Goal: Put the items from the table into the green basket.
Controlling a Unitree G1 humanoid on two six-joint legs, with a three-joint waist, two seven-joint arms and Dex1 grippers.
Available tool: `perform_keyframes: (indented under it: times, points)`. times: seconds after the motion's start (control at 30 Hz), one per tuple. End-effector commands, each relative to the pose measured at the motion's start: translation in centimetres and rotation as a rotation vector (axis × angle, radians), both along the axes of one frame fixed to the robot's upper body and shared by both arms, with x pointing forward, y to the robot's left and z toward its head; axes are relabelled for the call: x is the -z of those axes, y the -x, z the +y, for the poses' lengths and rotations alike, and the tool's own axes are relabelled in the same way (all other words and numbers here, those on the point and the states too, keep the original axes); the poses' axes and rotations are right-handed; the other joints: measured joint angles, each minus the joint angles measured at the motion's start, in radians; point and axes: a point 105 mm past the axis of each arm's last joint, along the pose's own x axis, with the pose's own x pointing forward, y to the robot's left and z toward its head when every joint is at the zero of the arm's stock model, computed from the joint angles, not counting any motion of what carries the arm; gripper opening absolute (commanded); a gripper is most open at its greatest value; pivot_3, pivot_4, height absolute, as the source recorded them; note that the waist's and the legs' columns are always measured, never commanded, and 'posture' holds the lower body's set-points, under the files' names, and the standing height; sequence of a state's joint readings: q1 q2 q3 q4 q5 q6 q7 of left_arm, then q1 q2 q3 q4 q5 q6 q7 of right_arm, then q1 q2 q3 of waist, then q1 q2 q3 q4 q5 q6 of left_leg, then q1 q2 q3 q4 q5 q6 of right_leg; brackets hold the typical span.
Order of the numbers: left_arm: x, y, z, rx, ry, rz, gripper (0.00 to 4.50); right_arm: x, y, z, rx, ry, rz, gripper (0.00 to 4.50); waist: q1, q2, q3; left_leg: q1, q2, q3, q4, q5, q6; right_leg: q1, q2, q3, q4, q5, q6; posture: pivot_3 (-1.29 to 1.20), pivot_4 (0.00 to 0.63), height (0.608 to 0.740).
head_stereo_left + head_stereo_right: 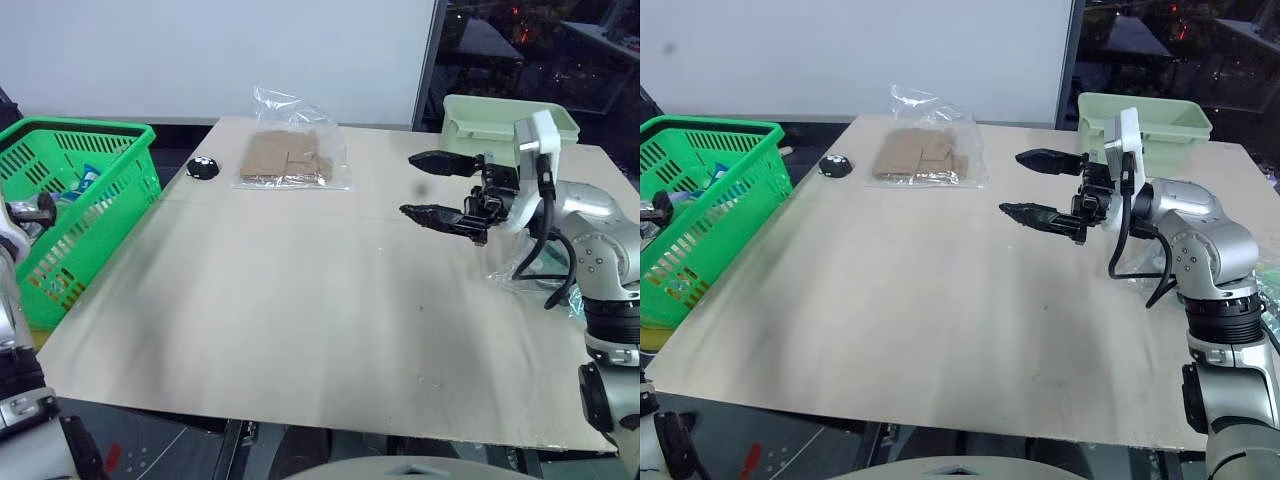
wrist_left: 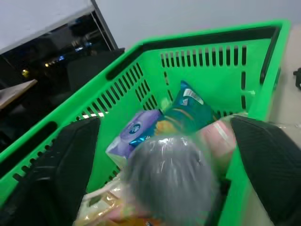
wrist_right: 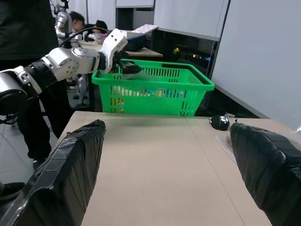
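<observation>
The green basket (image 1: 95, 190) stands at the table's (image 1: 300, 330) left edge. My left gripper (image 2: 163, 122) hangs over it, fingers spread wide. Between them, touching neither, is a blurred clear-wrapped round thing (image 2: 171, 181) above the basket's contents: a teal bag (image 2: 188, 110), a purple pack (image 2: 131, 134) and a pink pack (image 2: 216, 139). My right gripper (image 1: 406, 184) is open and empty above the table's right half, pointing left. A crinkled clear bag (image 1: 510, 272) lies on the table under my right forearm.
A clear bag holding brown card (image 1: 290, 158) lies at the table's far middle, with a small black object (image 1: 203, 168) to its left. A pale mint tub (image 1: 500, 115) sits at the far right corner. People stand beyond the basket in the right wrist view.
</observation>
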State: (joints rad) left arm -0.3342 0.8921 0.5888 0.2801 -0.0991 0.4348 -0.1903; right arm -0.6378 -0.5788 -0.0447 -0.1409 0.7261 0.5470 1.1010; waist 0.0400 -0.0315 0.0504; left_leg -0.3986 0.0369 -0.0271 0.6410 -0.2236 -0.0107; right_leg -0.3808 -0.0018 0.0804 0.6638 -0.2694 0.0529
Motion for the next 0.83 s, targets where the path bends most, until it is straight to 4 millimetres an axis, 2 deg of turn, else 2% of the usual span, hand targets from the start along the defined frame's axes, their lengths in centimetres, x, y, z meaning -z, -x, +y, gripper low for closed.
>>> perform_keyframes:
  times: [0.03,0.1,0.13,0.2,0.27,0.3,0.4,0.5,0.63,0.67,0.73,0.83]
  points:
    - [-3.2,0.2,-0.5,0.024,-0.074,-0.116,4.47,-0.9,0.2,-0.4,0.019,0.0,-0.037,4.5,0.0,0.0,0.0,0.0,0.0,0.0,0.0,0.0,0.0,0.0,0.0,0.0,0.0,0.0,0.0,0.11,0.0,0.74]
    - [-3.8,-0.4,-2.0,0.113,-0.068,-0.167,4.47,-0.8,0.1,-0.6,0.031,0.0,-0.033,4.5,0.001,0.0,0.0,0.0,0.0,0.0,0.0,0.0,0.0,0.0,0.0,0.0,0.0,0.0,0.0,0.11,0.0,0.74]
    - [-3.6,-1.0,-3.9,0.217,-0.038,-0.183,4.47,-0.5,0.1,-0.9,0.041,0.007,-0.029,4.5,0.002,0.0,0.0,0.0,0.0,0.0,0.0,0.0,0.0,0.0,0.0,0.0,0.0,0.0,0.0,0.11,0.0,0.74]
    - [-2.1,-1.5,-9.2,0.498,0.032,-0.161,4.47,0.7,0.0,-1.6,0.076,0.039,-0.013,4.5,0.005,-0.001,-0.001,0.0,0.0,0.0,0.0,0.0,0.0,0.0,-0.001,0.0,0.0,0.0,0.0,0.11,0.0,0.74]
    - [-0.8,-0.9,-12.4,0.653,0.069,-0.122,4.47,1.5,-0.1,-2.0,0.102,0.058,-0.002,4.5,0.004,-0.001,-0.002,0.0,0.0,0.002,0.0,0.0,0.0,0.001,-0.005,0.0,-0.001,0.0,0.0,0.11,0.0,0.74]
    - [1.5,0.1,-14.5,0.748,0.114,-0.049,4.47,3.0,-0.1,-2.7,0.155,0.073,0.016,4.5,-0.002,-0.001,-0.002,-0.001,0.0,0.002,0.0,0.0,0.0,0.001,-0.007,0.0,-0.001,0.0,0.0,0.12,0.0,0.74]
    - [6.8,3.2,-18.7,0.89,0.225,0.111,4.47,7.4,0.3,-4.3,0.278,0.12,0.072,4.5,-0.017,-0.002,-0.007,0.003,0.0,0.008,-0.005,-0.001,0.001,0.001,-0.01,0.003,-0.002,0.0,0.0,0.12,0.0,0.74]
    - [9.6,4.6,-20.4,0.912,0.28,0.169,4.47,11.2,1.5,-5.2,0.34,0.16,0.122,4.5,-0.014,0.0,-0.006,0.002,0.0,0.007,-0.006,-0.001,0.001,0.0,-0.01,0.002,-0.002,0.0,-0.001,0.12,0.0,0.74]
    - [12.7,5.8,-22.3,0.928,0.363,0.213,4.47,15.2,3.1,-5.5,0.452,0.185,0.128,4.5,-0.01,0.005,-0.008,0.004,0.001,0.007,-0.003,0.0,0.001,0.001,-0.003,0.001,-0.001,-0.004,-0.006,0.09,0.0,0.74]
    - [13.5,6.0,-22.9,0.943,0.384,0.223,4.47,16.0,3.5,-5.4,0.468,0.2,0.128,4.5,-0.012,0.008,-0.01,0.005,0.001,0.008,-0.003,0.0,0.001,0.001,-0.002,0.002,-0.001,-0.005,-0.003,0.09,0.0,0.74]
    - [14.6,6.1,-23.7,0.95,0.411,0.217,4.47,17.1,3.8,-5.4,0.51,0.2,0.125,4.5,-0.019,0.011,-0.013,0.007,0.001,0.011,-0.001,0.0,0.001,0.002,-0.002,0.005,-0.001,-0.006,-0.003,0.08,0.0,0.74]
    - [14.9,5.4,-24.2,0.956,0.405,0.198,4.47,17.4,3.4,-5.6,0.563,0.164,0.132,4.5,-0.026,0.011,-0.013,0.01,0.001,0.015,-0.001,0.0,0.001,0.003,-0.001,0.009,0.0,-0.004,-0.004,0.1,0.0,0.74]
